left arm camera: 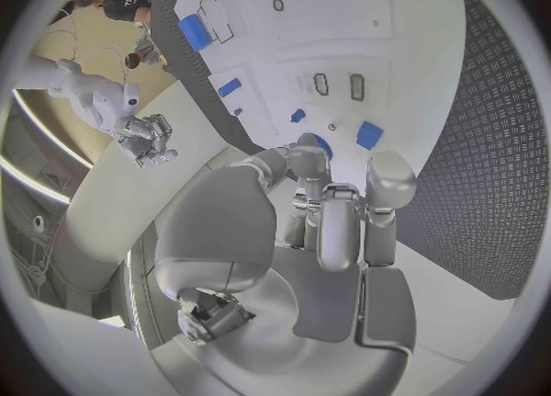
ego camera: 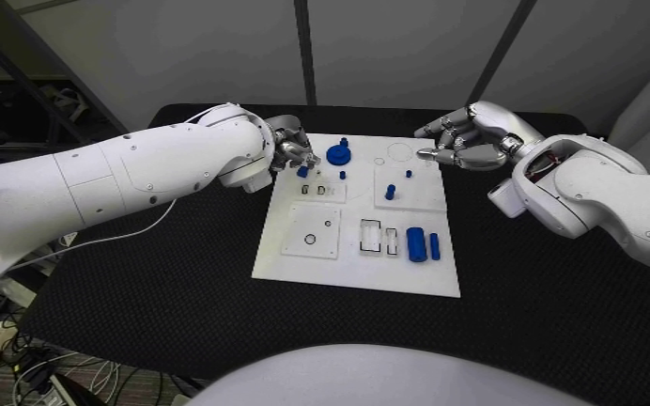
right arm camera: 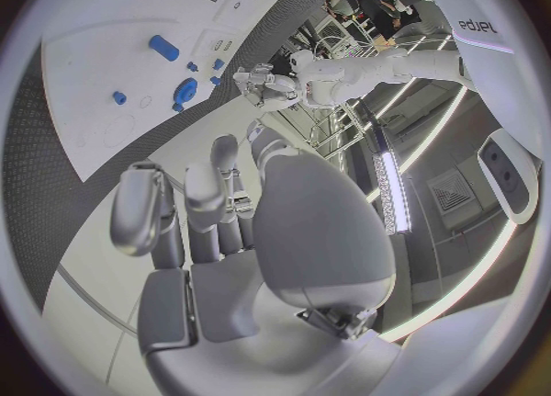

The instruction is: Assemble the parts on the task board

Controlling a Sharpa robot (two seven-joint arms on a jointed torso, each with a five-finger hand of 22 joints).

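Left hand [ego camera: 287,148] hovers at the far left corner of the white rectangular task board [ego camera: 355,270], fingers curled around a small blue part [ego camera: 302,171]; whether they actually clamp it cannot be told. Right hand [ego camera: 460,140], fingers apart and holding nothing, hangs beyond the far right corner. A loose pinch could let the part tilt, jam or drop onto the black table [ego camera: 162,303].

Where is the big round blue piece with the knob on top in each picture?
Head view: round blue piece at the task board's far edge, beside the left robot hand.
Left wrist view: just past the fingertips.
Right wrist view: on the board.
Shared landmark: the white task board.
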